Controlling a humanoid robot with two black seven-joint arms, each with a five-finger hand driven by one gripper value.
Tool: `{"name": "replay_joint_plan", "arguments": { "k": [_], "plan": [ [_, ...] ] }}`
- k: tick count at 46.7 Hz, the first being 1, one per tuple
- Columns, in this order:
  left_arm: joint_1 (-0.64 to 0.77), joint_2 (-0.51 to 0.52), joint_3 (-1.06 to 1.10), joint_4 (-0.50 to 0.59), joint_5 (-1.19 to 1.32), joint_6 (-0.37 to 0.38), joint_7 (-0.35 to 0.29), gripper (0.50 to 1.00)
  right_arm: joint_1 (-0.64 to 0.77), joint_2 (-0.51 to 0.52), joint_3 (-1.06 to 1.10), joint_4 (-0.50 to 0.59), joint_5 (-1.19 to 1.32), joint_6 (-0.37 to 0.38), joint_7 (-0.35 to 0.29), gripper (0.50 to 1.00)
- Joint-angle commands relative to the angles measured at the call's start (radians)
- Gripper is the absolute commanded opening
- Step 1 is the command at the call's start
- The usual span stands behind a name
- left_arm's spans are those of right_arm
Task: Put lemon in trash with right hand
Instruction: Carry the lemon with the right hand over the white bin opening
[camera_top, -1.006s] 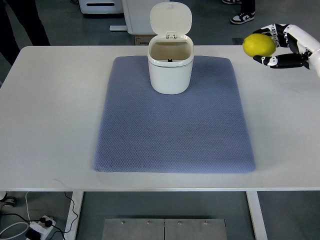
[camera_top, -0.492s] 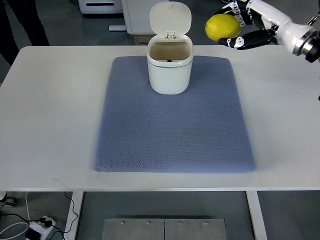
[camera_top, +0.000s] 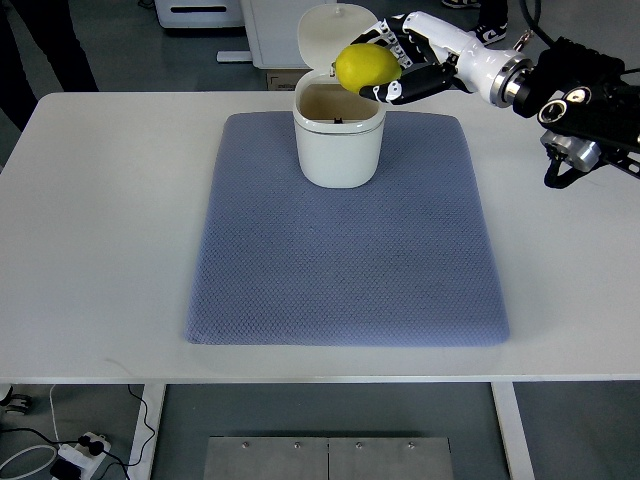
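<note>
A yellow lemon is held in my right hand, whose black-and-white fingers are curled around it. The arm comes in from the right edge. The lemon hangs just above the back right rim of a small white trash bin with its lid flipped open and upright. The bin stands at the far middle of a blue-grey mat on the white table. The bin's inside looks empty where it shows. The left arm is out of view.
A person's dark legs stand beyond the table's far left corner. White equipment sits on the floor behind the bin. A power strip and cables lie under the table's near left.
My right hand has carried the lemon leftward, from beyond the table's far right side to just above the open bin. The bin and mat have not moved.
</note>
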Motion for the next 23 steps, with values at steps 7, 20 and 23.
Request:
{"name": "replay_joint_plan", "arguments": {
  "k": [7,20,23],
  "plan": [
    [0.0,0.0,0.0,0.0,0.0,-0.001,0.0,1.0,0.007,0.082,-0.005,-0.075,0.023,0.0,-0.035,0.5],
    [0.0,0.0,0.0,0.0,0.0,0.0,0.0,1.0,0.029,0.182,-0.058,-0.173,0.091,0.005,-0.076,0.5],
    [0.0,0.0,0.0,0.0,0.0,0.0,0.0,1.0,0.027,0.198,-0.07,-0.193,0.092,0.005,-0.101,0.5]
  ]
}}
